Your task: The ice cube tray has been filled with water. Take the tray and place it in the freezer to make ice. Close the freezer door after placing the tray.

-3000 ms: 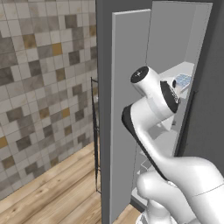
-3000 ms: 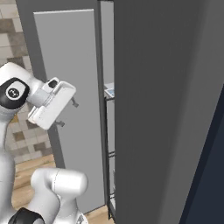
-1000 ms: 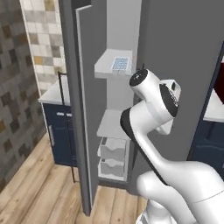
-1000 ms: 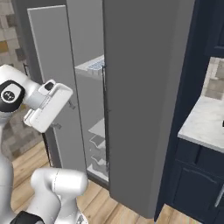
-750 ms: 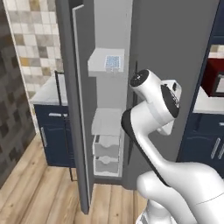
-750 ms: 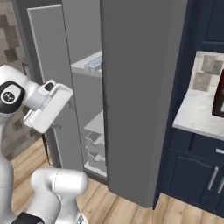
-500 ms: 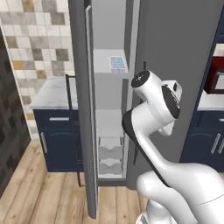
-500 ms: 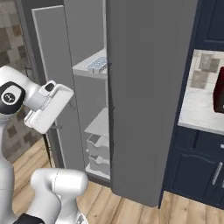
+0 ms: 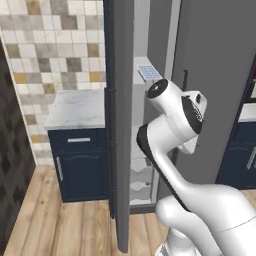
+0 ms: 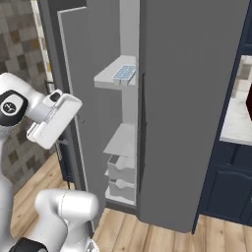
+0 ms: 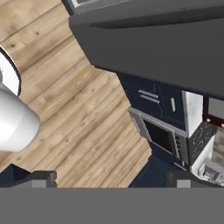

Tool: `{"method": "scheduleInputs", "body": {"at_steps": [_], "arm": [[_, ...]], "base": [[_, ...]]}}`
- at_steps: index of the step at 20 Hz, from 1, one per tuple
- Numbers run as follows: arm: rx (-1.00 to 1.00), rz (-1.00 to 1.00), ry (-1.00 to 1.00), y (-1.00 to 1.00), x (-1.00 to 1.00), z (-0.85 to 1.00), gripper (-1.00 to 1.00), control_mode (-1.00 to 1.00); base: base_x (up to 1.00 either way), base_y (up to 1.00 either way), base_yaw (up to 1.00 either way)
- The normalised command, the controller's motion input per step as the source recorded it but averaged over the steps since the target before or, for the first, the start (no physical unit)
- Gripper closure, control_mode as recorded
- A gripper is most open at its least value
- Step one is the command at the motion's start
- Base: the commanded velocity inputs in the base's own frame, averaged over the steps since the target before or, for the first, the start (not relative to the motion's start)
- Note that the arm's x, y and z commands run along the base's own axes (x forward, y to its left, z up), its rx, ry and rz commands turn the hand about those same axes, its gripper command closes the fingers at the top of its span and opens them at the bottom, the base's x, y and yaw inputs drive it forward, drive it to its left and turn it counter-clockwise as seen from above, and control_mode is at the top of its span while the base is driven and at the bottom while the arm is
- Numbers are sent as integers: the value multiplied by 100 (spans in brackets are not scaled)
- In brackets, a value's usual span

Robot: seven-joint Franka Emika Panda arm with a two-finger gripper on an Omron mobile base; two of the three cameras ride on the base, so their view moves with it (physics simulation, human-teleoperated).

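The freezer door (image 9: pixel 119 125) stands edge-on in the left base view, its top cut by the frame, screening part of the shelves. The ice cube tray (image 10: pixel 124 73) is too small to count cells.

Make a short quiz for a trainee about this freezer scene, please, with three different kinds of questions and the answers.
1. True or false: the ice cube tray lies on a shelf inside the freezer.
2. The freezer door is: A) shut, B) open, C) removed.
3. Fill in: the gripper is ____ and holds nothing.

Key: 1 true; 2 B; 3 open.
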Motion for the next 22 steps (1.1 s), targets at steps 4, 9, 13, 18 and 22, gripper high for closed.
{"method": "scheduleInputs", "body": {"at_steps": [4,9,13,18,22], "arm": [[0,0,0,0,0,0,-100,100],[0,-5,-1,0,0,0,-100,-100],[0,0,-2,0,0,0,-100,-100],[-1,0,-15,9,-20,0,-100,-100],[-11,0,-26,52,-12,-1,-100,-100]], "base": [[-8,0,-16],[0,0,0],[0,0,0],[0,0,0],[0,0,0]]}}
